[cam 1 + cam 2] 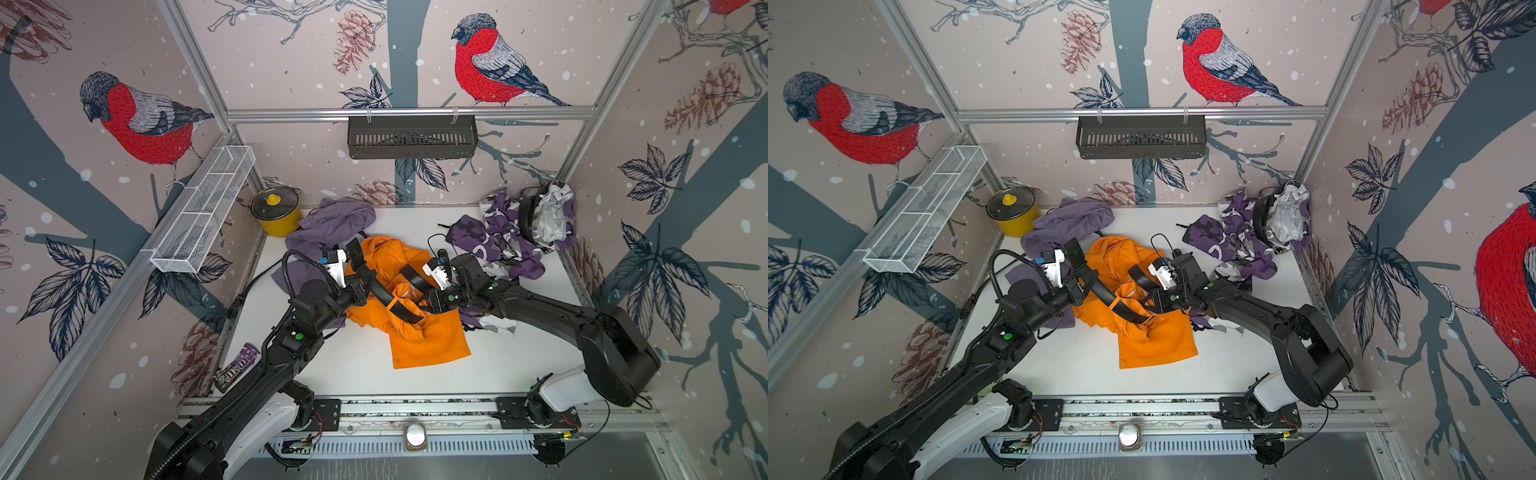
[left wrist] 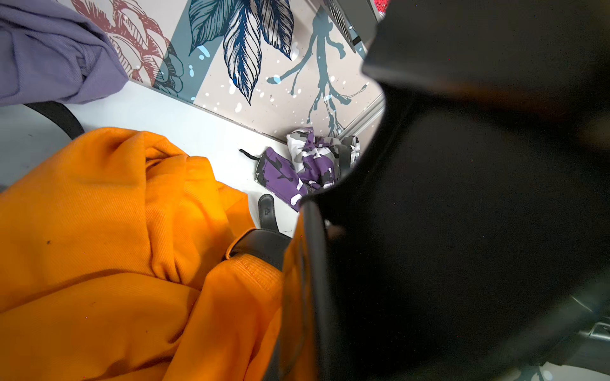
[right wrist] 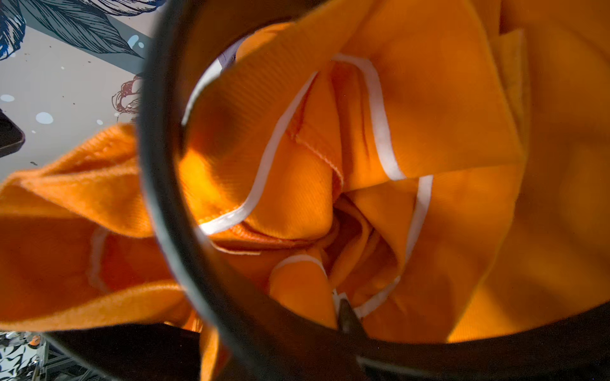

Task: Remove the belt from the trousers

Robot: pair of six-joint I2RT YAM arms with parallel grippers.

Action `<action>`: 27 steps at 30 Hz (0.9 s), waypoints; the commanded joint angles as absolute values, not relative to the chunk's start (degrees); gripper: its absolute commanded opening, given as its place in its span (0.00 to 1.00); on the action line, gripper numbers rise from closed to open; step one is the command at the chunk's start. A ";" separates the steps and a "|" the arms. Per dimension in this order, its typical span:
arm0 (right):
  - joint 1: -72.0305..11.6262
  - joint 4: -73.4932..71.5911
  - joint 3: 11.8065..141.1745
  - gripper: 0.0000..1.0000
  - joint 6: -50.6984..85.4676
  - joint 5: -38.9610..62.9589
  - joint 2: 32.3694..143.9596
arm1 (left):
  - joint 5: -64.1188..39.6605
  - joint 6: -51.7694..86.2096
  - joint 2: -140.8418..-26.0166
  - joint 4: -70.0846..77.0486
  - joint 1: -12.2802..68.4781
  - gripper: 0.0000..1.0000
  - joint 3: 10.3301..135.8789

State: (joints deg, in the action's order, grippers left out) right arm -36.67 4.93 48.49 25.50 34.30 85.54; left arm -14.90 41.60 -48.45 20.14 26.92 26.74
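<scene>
**Left gripper** (image 1: 365,286): jaws fully closed. In both top views the black belt (image 1: 392,302) runs straight out from between them, so they appear to be clamped on it. Whether a fold of cloth is pinched along with it cannot be told, because dark, blurred gripper parts block much of the left wrist view.

**Right gripper** (image 1: 426,305): low over the waist of the orange trousers (image 1: 428,345), with its fingers down among the folds. No view shows how wide its jaws stand or whether they hold anything.

**Belt:** still threaded in the trousers.
- One stretch spans the gap between the two sets of jaws, lying across the crumpled waistband.
- A second stretch shows just beside the right jaws, on their far side.
- In the right wrist view the belt (image 3: 158,171) curves as a dark band directly ahead of the jaws, with the open waist and its white-edged seams beyond.
- In the left wrist view a short length (image 2: 264,245) passes under an orange loop just ahead of the left jaws. Its rounded end rests on the white table (image 2: 165,115) beyond.

**Surroundings:** a plain purple garment (image 1: 332,224) lies near the left jaws, on the side away from the right gripper. A purple camouflage garment (image 1: 490,245) lies beyond the right jaws, towards the back corner.
</scene>
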 commanded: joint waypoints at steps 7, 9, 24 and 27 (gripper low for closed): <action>-28.52 12.76 61.73 0.01 17.95 27.82 78.96 | -12.80 36.66 -53.05 28.62 23.49 0.00 35.07; -25.53 15.44 68.99 0.00 14.80 26.41 78.02 | -14.81 35.46 -57.23 31.60 22.04 0.00 40.58; -21.62 27.16 86.48 0.00 5.14 9.33 69.79 | -20.51 32.73 -66.70 38.20 17.84 0.00 60.89; -18.40 23.68 79.31 0.00 6.95 11.48 68.69 | -19.35 34.77 -64.66 41.88 15.00 0.00 53.39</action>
State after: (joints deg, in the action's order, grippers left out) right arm -20.38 27.35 82.54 6.09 13.52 70.00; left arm -20.82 33.28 -66.13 35.62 16.56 56.95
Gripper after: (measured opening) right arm 0.059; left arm 0.081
